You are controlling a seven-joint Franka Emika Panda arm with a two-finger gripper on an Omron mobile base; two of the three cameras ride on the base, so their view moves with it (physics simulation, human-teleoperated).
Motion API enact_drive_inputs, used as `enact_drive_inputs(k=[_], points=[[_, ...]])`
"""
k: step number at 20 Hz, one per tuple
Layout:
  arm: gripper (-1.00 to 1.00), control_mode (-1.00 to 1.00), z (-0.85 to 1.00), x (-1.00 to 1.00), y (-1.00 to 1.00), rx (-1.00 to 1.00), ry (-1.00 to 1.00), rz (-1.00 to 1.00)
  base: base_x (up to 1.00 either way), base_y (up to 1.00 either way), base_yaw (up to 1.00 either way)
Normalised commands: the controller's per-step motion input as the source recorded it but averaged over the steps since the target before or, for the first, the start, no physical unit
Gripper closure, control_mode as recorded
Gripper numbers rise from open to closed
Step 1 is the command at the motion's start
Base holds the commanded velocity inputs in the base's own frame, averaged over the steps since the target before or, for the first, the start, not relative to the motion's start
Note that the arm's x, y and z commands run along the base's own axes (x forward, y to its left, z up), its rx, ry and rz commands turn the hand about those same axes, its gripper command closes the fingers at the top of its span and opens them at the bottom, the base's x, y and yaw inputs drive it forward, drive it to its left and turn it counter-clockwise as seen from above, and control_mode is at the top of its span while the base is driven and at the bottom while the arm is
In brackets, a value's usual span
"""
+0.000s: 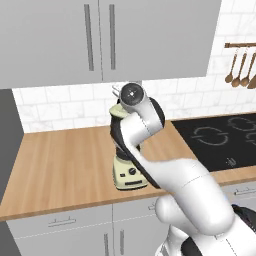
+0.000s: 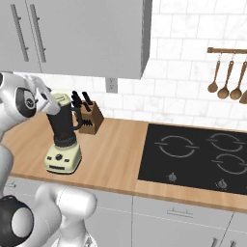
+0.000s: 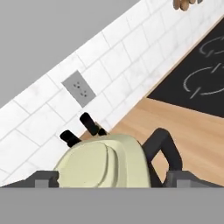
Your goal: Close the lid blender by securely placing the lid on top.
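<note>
Hand view shows the lid (image 3: 103, 162) between the end effector (image 3: 111, 178) fingertips, not gripped, sitting at the top of the blender (image 2: 63, 137) jar. Blender stands on the wooden tabletop (image 2: 116, 159), knife block (image 2: 89, 116) just behind, cooktop (image 2: 198, 154) well apart.

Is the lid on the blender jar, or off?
On. The lid sits atop the blender jar, lying flat. The end effector straddles it; its grip is open.
</note>
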Motion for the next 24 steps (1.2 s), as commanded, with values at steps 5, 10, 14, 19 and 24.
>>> enact_drive_inputs(k=[5,10,14,19,24], points=[[-1.00,-1.00,0.00,-0.83,-0.04,0.07,-0.12,0.00,0.00,0.00,0.00],[-1.00,-1.00,0.00,-0.80,-0.24,0.01,-0.12,0.00,0.00,0.00,0.00],[-1.00,-1.00,0.00,-0.40,-0.63,0.00,-0.12,0.00,0.00,0.00,0.00],[-1.00,-1.00,0.01,-0.24,-0.64,0.00,-0.14,-0.01,0.00,0.00,0.00],[-1.00,-1.00,0.00,-0.05,-0.26,0.00,0.00,0.00,0.00,0.00,0.00]])
